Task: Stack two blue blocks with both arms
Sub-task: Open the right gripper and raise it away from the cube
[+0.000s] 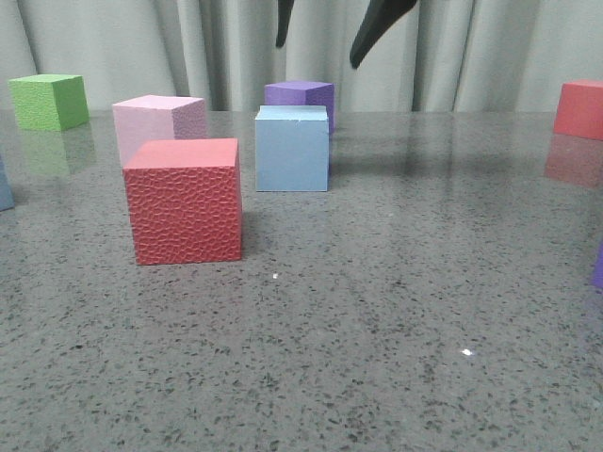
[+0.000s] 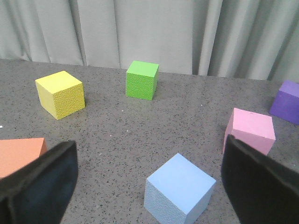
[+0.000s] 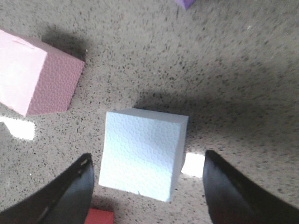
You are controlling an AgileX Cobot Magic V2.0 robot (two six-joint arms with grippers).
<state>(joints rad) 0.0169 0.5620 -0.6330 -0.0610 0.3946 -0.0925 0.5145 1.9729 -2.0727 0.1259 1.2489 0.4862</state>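
One pale blue block (image 1: 292, 149) stands mid-table beside the pink cube. My right gripper (image 1: 317, 55) hangs open above it, apart from it. In the right wrist view the block (image 3: 142, 151) lies between the spread black fingers (image 3: 70, 193) of the right gripper (image 3: 148, 158). A second blue block (image 2: 180, 189) sits on the table ahead of and well below my wide-open left gripper (image 2: 149, 149), untouched. A blue sliver (image 1: 3, 184) at the front view's left edge may be this block. The left gripper itself is out of the front view.
A red cube (image 1: 184, 200) stands in front of a pink cube (image 1: 158, 124), with a purple cube (image 1: 300, 94) behind the blue block. A green cube (image 1: 49, 101) is far left, another red cube (image 1: 579, 108) far right. A yellow cube (image 2: 60, 93) and an orange cube (image 2: 21, 156) lie near the left gripper.
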